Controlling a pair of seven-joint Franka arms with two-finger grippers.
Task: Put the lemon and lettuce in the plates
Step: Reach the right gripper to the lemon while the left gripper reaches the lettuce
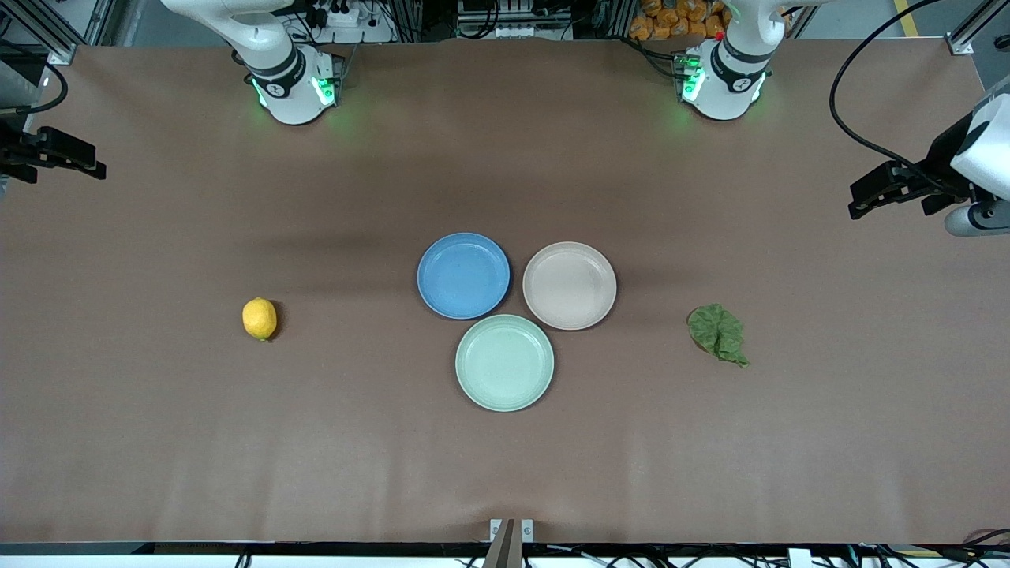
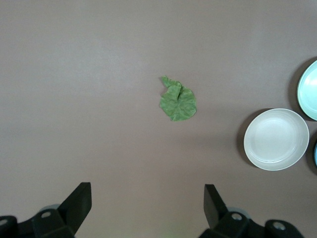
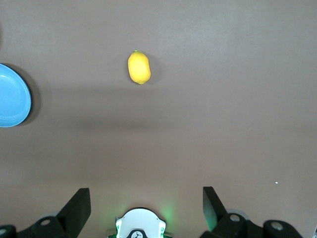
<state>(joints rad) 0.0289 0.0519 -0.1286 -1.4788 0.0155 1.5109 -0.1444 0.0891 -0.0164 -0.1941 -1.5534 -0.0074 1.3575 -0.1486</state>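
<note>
The yellow lemon (image 1: pixel 259 319) lies on the brown table toward the right arm's end; it also shows in the right wrist view (image 3: pixel 139 68). The dark-green lettuce leaf (image 1: pixel 717 333) lies toward the left arm's end and shows in the left wrist view (image 2: pixel 177 101). The blue plate (image 1: pixel 463 275) and the pink-beige plate (image 1: pixel 569 285) sit side by side mid-table, both empty. My left gripper (image 2: pixel 147 198) is open and empty, held high over the table's end (image 1: pixel 856 201). My right gripper (image 3: pixel 146 201) is open and empty, high over the other end (image 1: pixel 87 162).
A mint-green plate (image 1: pixel 504 362), also empty, sits nearer the front camera, touching the other two plates. The two arm bases (image 1: pixel 293 83) (image 1: pixel 722 79) stand along the table's edge farthest from the front camera. A black cable (image 1: pixel 848 118) hangs by the left arm.
</note>
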